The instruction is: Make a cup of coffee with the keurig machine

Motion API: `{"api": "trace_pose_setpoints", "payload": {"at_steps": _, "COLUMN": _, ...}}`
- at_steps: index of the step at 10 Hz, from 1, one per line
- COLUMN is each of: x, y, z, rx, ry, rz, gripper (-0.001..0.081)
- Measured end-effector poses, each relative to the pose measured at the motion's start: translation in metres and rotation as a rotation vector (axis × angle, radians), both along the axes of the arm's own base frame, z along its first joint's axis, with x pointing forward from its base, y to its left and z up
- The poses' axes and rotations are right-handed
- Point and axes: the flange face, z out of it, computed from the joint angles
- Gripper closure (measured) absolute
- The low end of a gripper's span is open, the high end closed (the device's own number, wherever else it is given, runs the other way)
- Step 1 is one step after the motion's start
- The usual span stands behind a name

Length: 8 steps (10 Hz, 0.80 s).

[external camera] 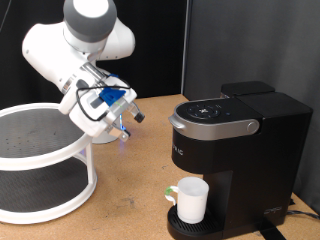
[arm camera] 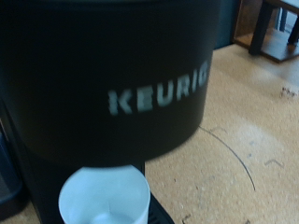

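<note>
The black keurig machine (external camera: 235,150) stands at the exterior view's right, its silver-grey lid handle (external camera: 212,124) down. The white cup (external camera: 190,199) sits on the drip tray under the spout. My gripper (external camera: 127,124) hangs in the air to the exterior view's left of the machine, about level with its top and apart from it. In the wrist view the machine's front with the KEURIG lettering (arm camera: 159,93) fills the frame, with the cup (arm camera: 104,196) below it. The fingers do not show in the wrist view.
A white two-tier round rack (external camera: 40,160) stands at the exterior view's left. A small green-tipped thing (external camera: 167,194) is on the cup's handle. The tabletop (external camera: 130,190) is light wood. A dark curtain hangs behind.
</note>
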Motion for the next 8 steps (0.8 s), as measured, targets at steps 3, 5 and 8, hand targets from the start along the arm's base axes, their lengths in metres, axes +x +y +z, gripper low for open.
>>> {"api": "trace_pose_setpoints", "payload": {"at_steps": 3, "x": -0.007, "y": -0.004, "z": 0.035, "rx": 0.058, "ry": -0.027, "rz": 0.017, "gripper": 0.0003}}
{"api": "trace_pose_setpoints", "payload": {"at_steps": 5, "x": -0.013, "y": -0.009, "z": 0.060, "rx": 0.078, "ry": -0.044, "rz": 0.015, "gripper": 0.0003}}
{"api": "trace_pose_setpoints", "payload": {"at_steps": 8, "x": -0.020, "y": -0.010, "z": 0.090, "rx": 0.082, "ry": -0.042, "rz": 0.000, "gripper": 0.0003}}
